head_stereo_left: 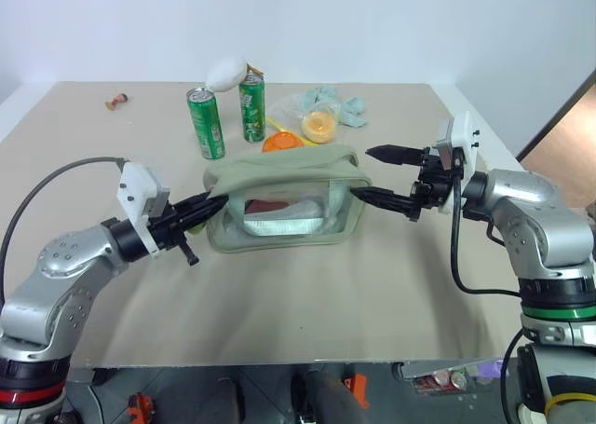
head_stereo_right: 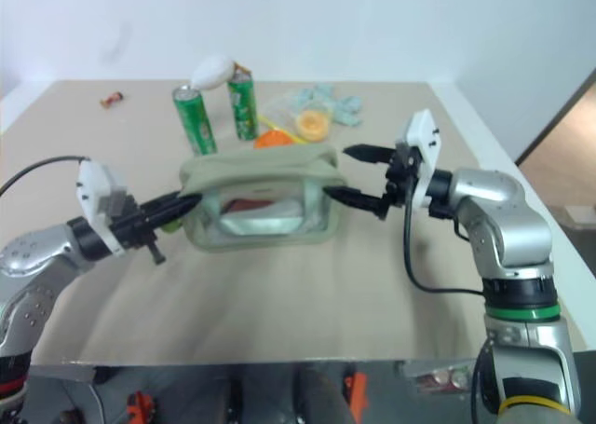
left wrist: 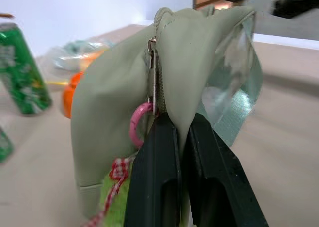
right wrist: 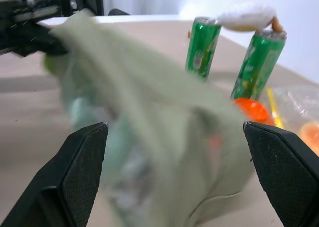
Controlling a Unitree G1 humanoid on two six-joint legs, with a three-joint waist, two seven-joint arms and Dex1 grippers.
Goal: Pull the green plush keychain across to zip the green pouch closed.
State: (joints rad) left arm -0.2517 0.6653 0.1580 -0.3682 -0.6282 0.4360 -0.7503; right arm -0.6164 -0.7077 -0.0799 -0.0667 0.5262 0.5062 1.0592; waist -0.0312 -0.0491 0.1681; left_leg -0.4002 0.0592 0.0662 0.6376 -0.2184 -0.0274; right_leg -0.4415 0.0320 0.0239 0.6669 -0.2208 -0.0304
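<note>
While pinched, boxy fabric green pouch, clear windows, fuzzy green plush keychain

Two cans close behind pouch

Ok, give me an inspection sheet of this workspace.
Surface: beige table.
Job's things: green pouch mid-table; green plush keychain hangs at its left end on a pink ring.
Clutter: two green cans, a white object atop one, orange lid, plastic wrappers, a small item at the far left.
Grippers: left gripper shut on the pouch's end fabric; right gripper open, straddling the other end.
Cables: one on each arm.
Surroundings: white wall.
</note>
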